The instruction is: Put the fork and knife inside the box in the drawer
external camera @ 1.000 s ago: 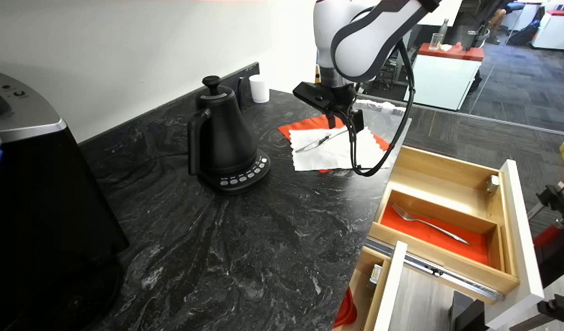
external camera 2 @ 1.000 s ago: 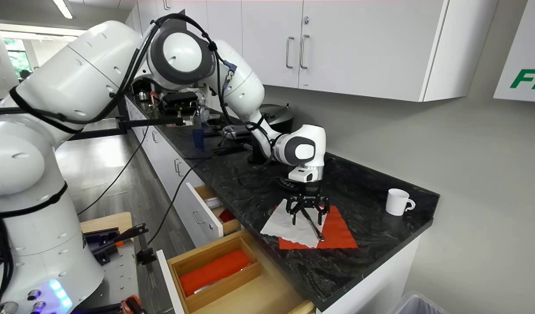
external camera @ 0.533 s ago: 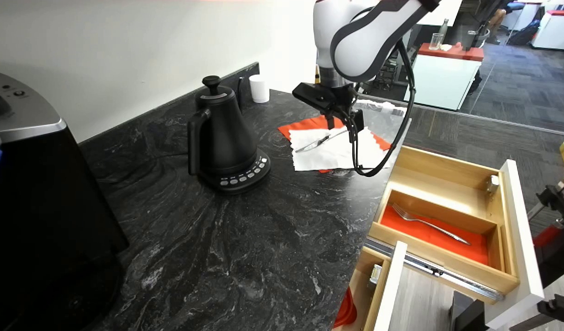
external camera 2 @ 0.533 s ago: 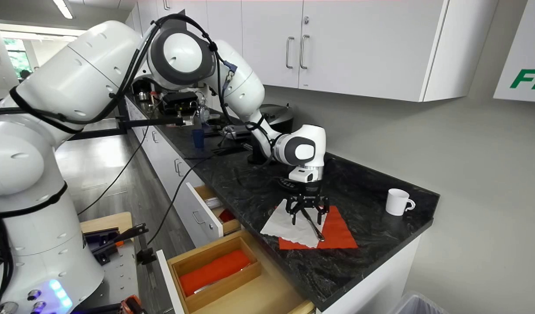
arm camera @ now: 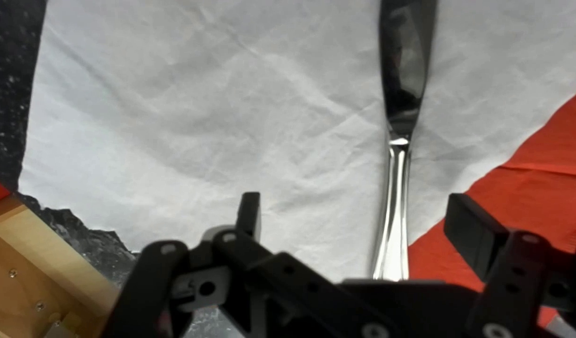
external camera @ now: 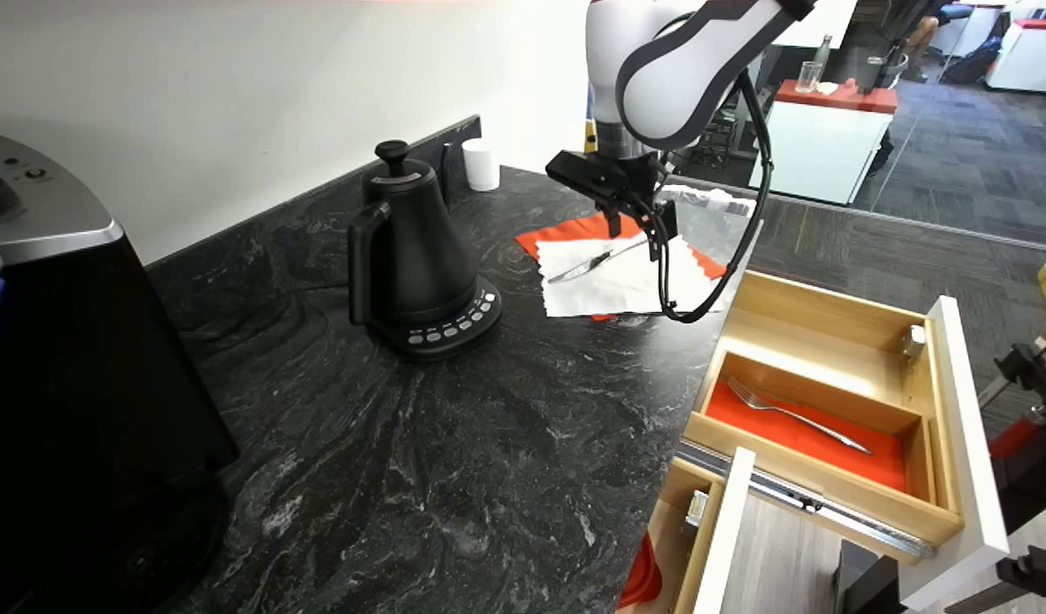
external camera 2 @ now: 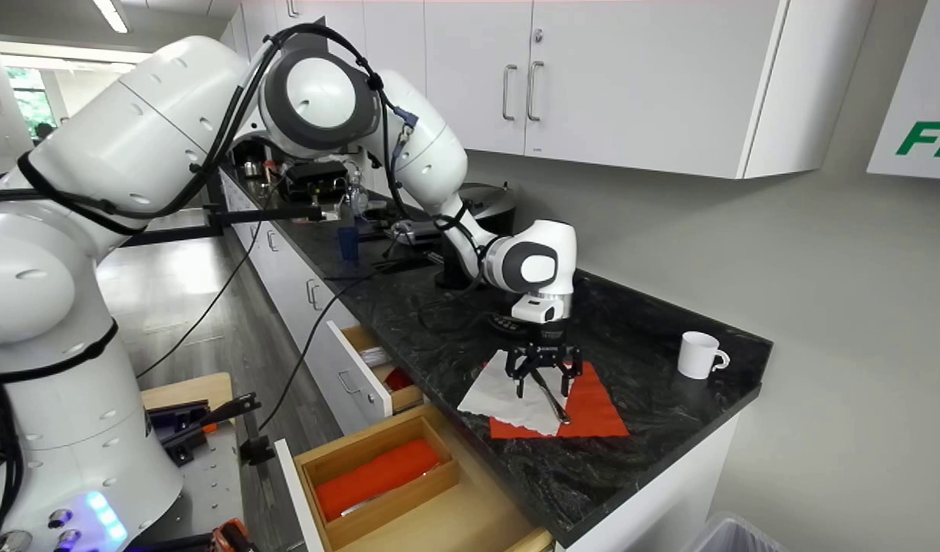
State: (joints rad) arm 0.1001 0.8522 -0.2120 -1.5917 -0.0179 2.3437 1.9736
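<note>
Obs.: knife (arm camera: 399, 141) lies flat on the white sheet (arm camera: 231, 141), blade within its outline, handle running to the side where the red sheet (arm camera: 551, 164) emerges from under it. The claw (arm camera: 361, 216) is spread wide over the white sheet, fingers (arm camera: 248, 213) either side of the knife's handle, apart from it on both sides; handle end hidden by the claw in the wrist view. The fork (external camera: 800, 418) is in the box (external camera: 830, 399), on its red bottom, tines at the end nearer the white sheet. Box sits in the pulled-out drawer (external camera: 839, 341), lower than the white sheet and well apart from it, past the edge of the worktop (external camera: 489, 443). On that worktop: black kettle (external camera: 416, 256) near the white sheet; white mug (external camera 2: 698, 355) apart from the sheet, to its right in an exterior view. A second drawer (external camera: 729, 520), also lower than the white sheet, stands partly out.
</note>
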